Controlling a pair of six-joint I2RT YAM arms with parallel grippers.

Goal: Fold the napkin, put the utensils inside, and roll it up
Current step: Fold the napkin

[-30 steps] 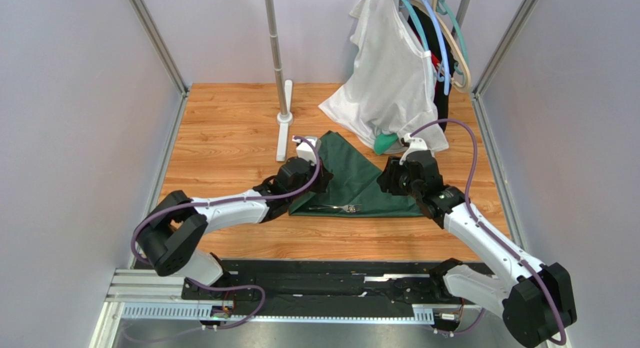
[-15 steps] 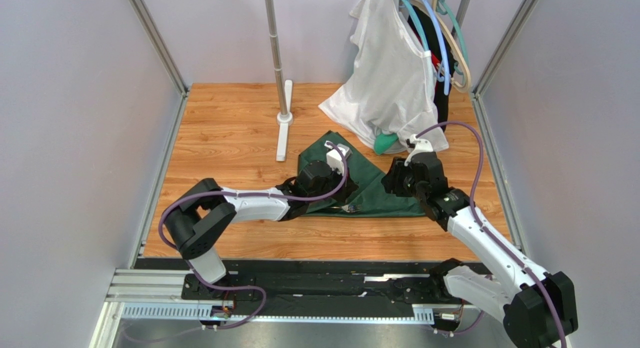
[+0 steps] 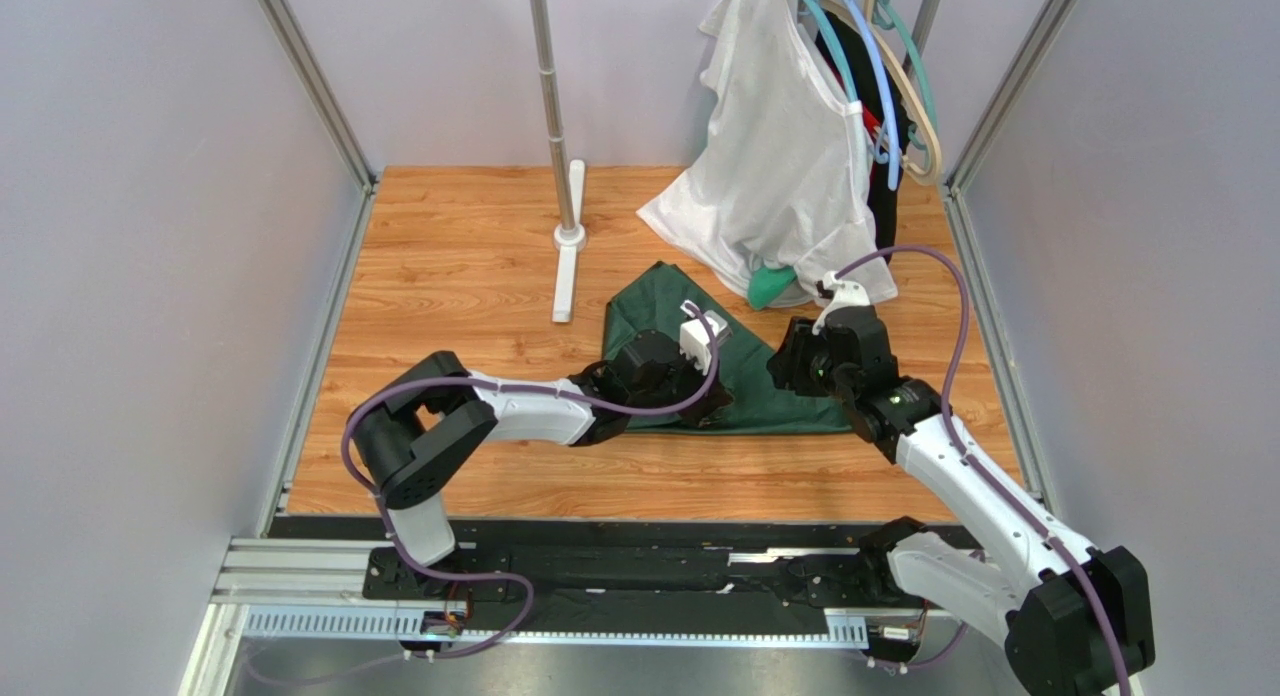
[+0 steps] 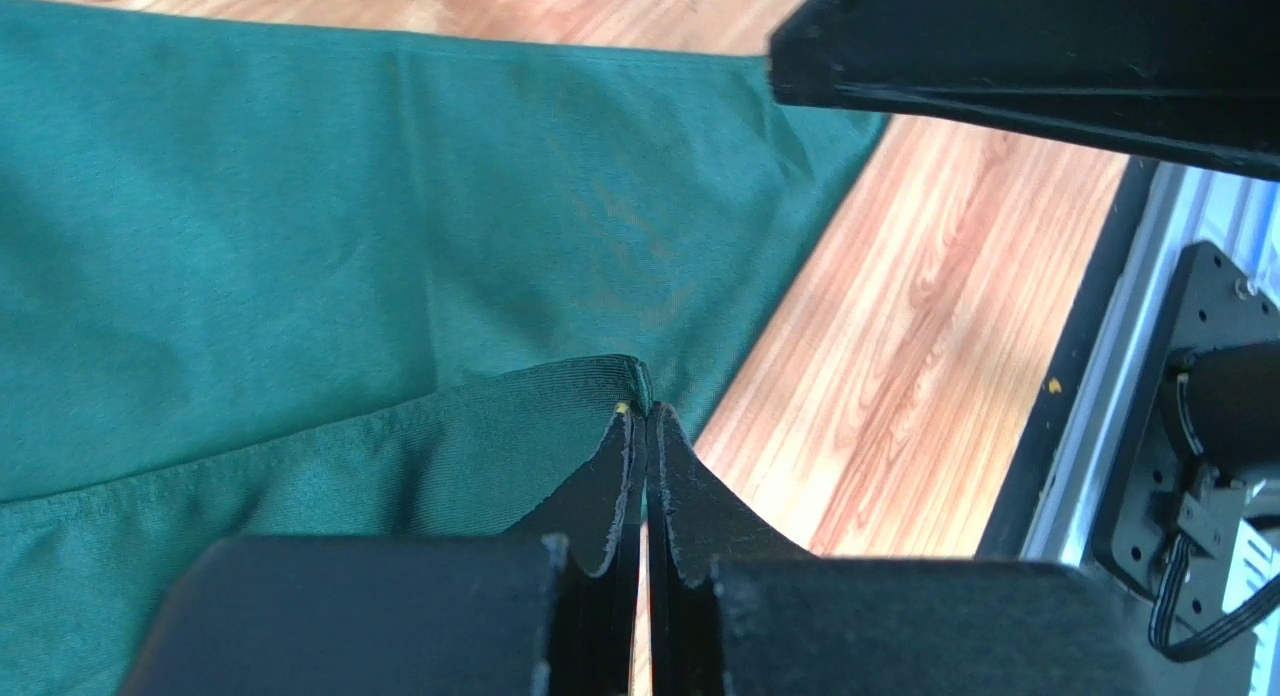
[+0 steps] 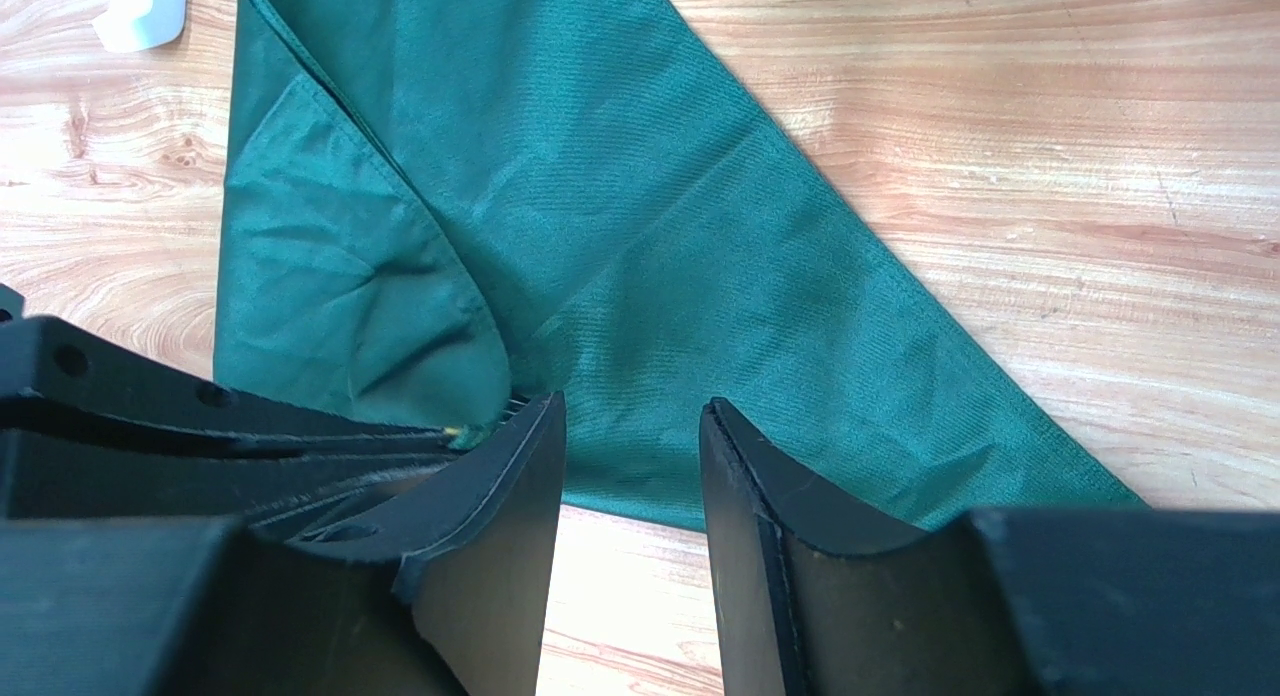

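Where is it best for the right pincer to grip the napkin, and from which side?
Probably the free right corner of the napkin, lying flat and pointed: come from above, at its outer edge. The left pincer holds the folded-over left corner.

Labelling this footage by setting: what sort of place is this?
Probably a robot test cell, not a home: plain grey panel walls, a wood-grain tabletop, two arms bolted to a rail.

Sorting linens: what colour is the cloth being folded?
Plain dark green cloth napkin, clearest in right wrist view.
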